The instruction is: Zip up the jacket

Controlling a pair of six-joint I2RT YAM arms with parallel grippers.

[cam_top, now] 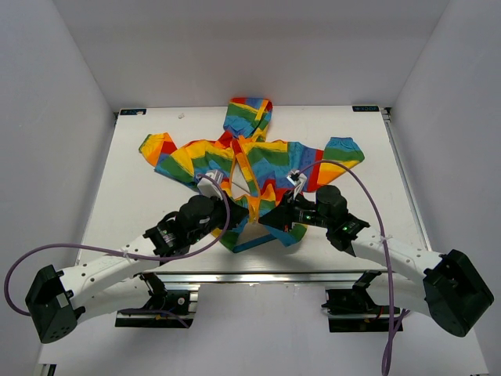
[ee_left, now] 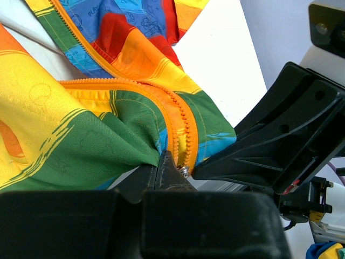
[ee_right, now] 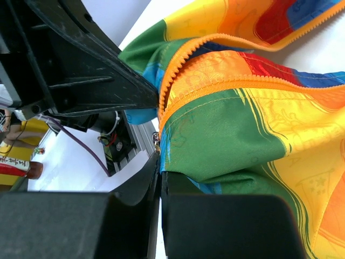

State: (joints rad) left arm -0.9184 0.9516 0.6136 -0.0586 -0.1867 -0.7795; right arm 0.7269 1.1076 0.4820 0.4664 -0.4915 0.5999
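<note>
**A:** How far along is the zip?

**B:** Barely begun, by my judgement. The jacket lies spread on the table, with its hood toward the far edge and a sleeve out toward each side edge. The hem is gathered up off the surface by the middle of the near edge, between my arms. In the top view the orange zipper stands open up the front. Only down at the hem do its two rows of teeth run together.

**A:** And your jaws?

**B:** Both are closed. My left gripper pinches the green hem fabric just beside the zipper's foot. My right gripper is clamped on the zipper's metal pull.

**A:** Is the slider seated?

**B:** A small metal piece shows at the foot of the teeth. I cannot tell whether the slider is fully seated. As I judge it, nearly the whole run up to the collar is left.

**A:** Any containers?

**B:** No box or bin shows. Something bottle-like sits past the near edge in my right wrist view, but it is cut off, so I cannot tell its contents.
</note>
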